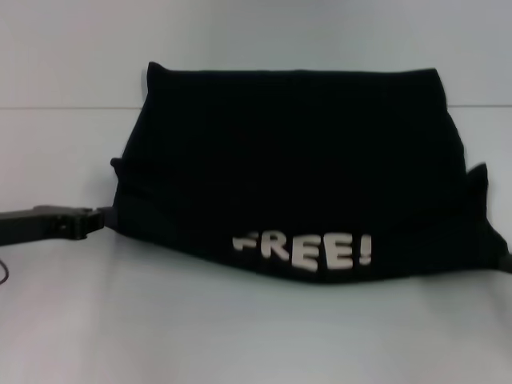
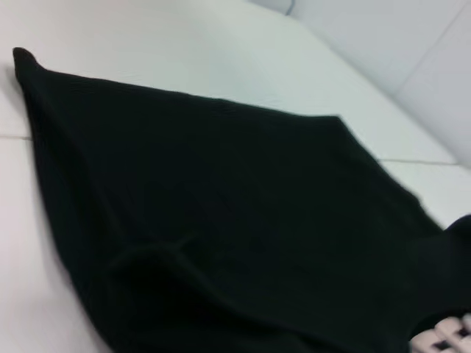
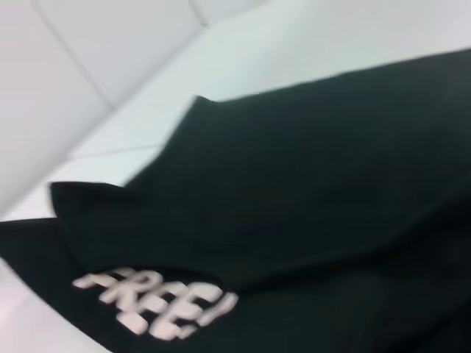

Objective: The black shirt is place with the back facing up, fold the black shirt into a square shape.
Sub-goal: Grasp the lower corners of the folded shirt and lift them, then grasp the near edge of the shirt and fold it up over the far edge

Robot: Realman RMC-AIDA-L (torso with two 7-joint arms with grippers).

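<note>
One black shirt point(image 1: 296, 168) | long axis left-right, "FREE!" edge nearest | left pincer point(image 1: 94, 222) at its left edge, grip unclear

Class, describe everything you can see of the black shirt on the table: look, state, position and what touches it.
The black shirt is soft, matte black fabric, partly folded into a wide, uneven shape on the white table. White block letters reading FREE! show along its near edge, where a layer is turned over. Small corners of cloth stick out at both sides. The left gripper sits at its left edge, apparently on the cloth. The right gripper is barely visible at the shirt's right edge.
</note>
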